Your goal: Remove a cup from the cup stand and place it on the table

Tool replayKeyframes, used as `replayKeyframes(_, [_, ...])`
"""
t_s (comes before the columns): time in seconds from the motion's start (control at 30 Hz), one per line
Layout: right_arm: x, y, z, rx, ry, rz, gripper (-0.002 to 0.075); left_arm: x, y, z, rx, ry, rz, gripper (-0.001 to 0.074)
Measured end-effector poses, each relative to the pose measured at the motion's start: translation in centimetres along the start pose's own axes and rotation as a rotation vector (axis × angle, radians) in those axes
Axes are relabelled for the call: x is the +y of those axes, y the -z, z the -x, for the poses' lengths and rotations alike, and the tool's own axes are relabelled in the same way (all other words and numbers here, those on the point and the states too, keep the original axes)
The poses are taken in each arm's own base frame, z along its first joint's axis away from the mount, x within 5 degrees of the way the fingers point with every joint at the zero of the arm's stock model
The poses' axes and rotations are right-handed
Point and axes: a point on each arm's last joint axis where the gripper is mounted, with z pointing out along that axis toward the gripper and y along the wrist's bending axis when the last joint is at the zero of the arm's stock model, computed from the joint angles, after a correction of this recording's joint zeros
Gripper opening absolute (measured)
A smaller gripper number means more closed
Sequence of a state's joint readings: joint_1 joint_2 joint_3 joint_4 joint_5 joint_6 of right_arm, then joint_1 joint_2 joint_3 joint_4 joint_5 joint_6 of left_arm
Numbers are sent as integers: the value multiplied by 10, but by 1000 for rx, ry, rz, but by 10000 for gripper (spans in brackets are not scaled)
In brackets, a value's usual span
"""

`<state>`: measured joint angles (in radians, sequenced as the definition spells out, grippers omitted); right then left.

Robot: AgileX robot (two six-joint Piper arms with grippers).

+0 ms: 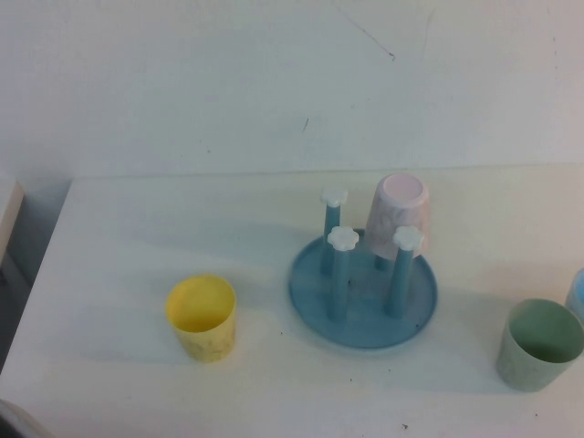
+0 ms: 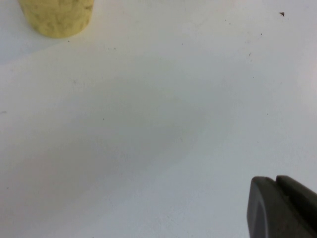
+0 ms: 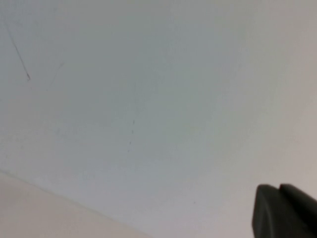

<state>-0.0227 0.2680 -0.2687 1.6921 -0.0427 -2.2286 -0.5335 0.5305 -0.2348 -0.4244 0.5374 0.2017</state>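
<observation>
The yellow cup (image 1: pixel 202 317) stands upright, mouth up, on the white table (image 1: pixel 137 228), left of the blue cup stand (image 1: pixel 362 292). Three of the stand's white-capped pegs are bare. A pale pink cup (image 1: pixel 399 217) hangs upside down on the back right peg. Only a bit of my left arm shows in the high view, in the bottom left corner. My left gripper (image 2: pixel 277 184) is shut with nothing in it, above bare table, and the yellow cup (image 2: pixel 58 17) lies far from it. My right gripper (image 3: pixel 280 191) is also shut and holds nothing, over plain white surface.
A pale green cup (image 1: pixel 540 344) stands upright near the table's right edge, with a sliver of a blue thing (image 1: pixel 576 292) just behind it. The table's left edge runs along a grey gap.
</observation>
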Motion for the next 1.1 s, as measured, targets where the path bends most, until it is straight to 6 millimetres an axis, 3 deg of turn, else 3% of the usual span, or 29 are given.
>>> replayKeyframes(0.23, [30, 15, -52, 82, -122, 36, -1, 0, 0, 0, 0, 0, 0, -1])
replayKeyframes(0.47, [48, 30, -86, 373, -183, 155, -1, 0, 0, 0, 0, 0, 0, -1])
replayKeyframes(0.63, [52, 35, -101, 410, -198, 114, -1, 0, 0, 0, 0, 0, 0, -1])
replayKeyframes(1.1, [55, 36, -103, 424, -285, 114, -1, 0, 0, 0, 0, 0, 0, -1])
